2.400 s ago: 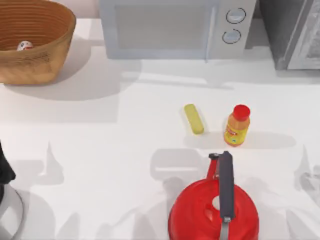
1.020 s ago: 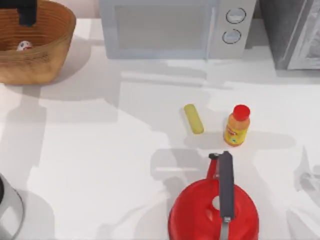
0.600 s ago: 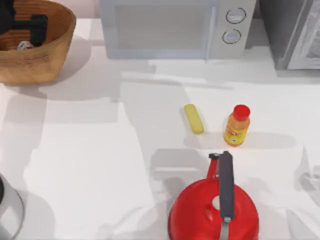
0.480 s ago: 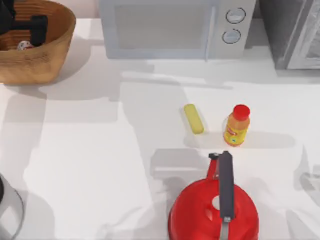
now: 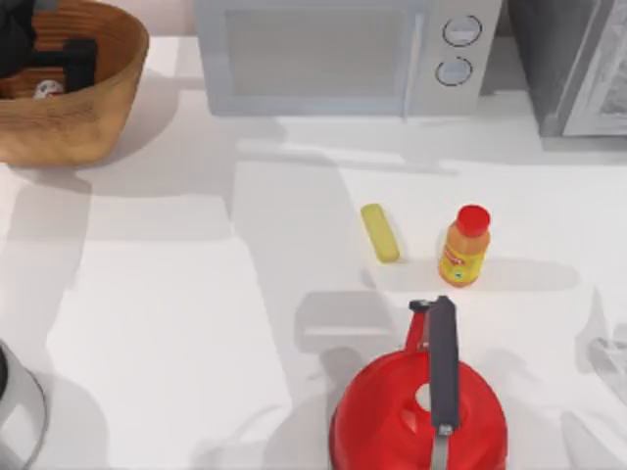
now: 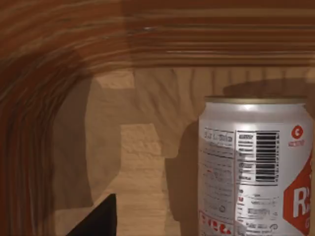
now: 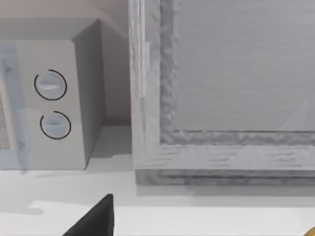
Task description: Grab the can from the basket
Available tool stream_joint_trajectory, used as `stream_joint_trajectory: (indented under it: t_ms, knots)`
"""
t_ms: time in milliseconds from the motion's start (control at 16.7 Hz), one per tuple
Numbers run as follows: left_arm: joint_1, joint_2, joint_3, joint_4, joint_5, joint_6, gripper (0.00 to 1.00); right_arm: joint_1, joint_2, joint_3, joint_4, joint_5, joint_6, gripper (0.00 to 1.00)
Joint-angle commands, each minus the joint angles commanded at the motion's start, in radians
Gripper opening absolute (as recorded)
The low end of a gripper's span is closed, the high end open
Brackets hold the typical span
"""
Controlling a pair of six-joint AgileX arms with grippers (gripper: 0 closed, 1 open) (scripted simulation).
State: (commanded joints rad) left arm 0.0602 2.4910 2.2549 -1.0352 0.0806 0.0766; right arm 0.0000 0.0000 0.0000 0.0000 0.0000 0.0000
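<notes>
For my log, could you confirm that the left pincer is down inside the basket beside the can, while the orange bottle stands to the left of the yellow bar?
Not quite: the top view shows the orange bottle standing to the right of the yellow bar. The left pincer is indeed inside the basket beside the can.

Basket crowded, table centre open

The can [image 5: 44, 89] is hemmed in by the basket [image 5: 93, 117] wall and the left gripper [image 5: 54, 61] above it. Open tabletop [image 5: 196, 313] is left between basket, yellow bar [image 5: 380, 233] and red kettle [image 5: 418, 416].

Kitchen counter, microwave [image 5: 343, 54], red kettle [image 5: 419, 416], wicker basket [image 5: 83, 122]
</notes>
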Motion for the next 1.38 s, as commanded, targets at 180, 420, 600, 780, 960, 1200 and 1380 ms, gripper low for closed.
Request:
stream_joint_trajectory:
  t_ms: [180,420,600,780,960,1200,1380]
  knots:
    - [-0.003,0.06,0.002,0.058,0.001,-0.002,1.0,0.0,0.0,0.0,0.0,0.0,0.0,1.0]
    - [-0.006,0.084,0.008,0.076,0.0,-0.005,1.0,0.0,0.0,0.0,0.0,0.0,0.0,1.0]
    - [-0.006,0.084,0.008,0.076,0.0,-0.005,0.85,0.0,0.0,0.0,0.0,0.0,0.0,1.0]
    - [-0.006,0.084,0.008,0.076,0.0,-0.005,0.62,0.0,0.0,0.0,0.0,0.0,0.0,1.0]
    - [-0.006,0.084,0.008,0.076,0.0,-0.005,0.4,0.0,0.0,0.0,0.0,0.0,0.0,1.0]
    - [-0.006,0.084,0.008,0.076,0.0,-0.005,0.1,0.0,0.0,0.0,0.0,0.0,0.0,1.0]
    - [-0.006,0.084,0.008,0.076,0.0,-0.005,0.0,0.0,0.0,0.0,0.0,0.0,0.0,1.0]
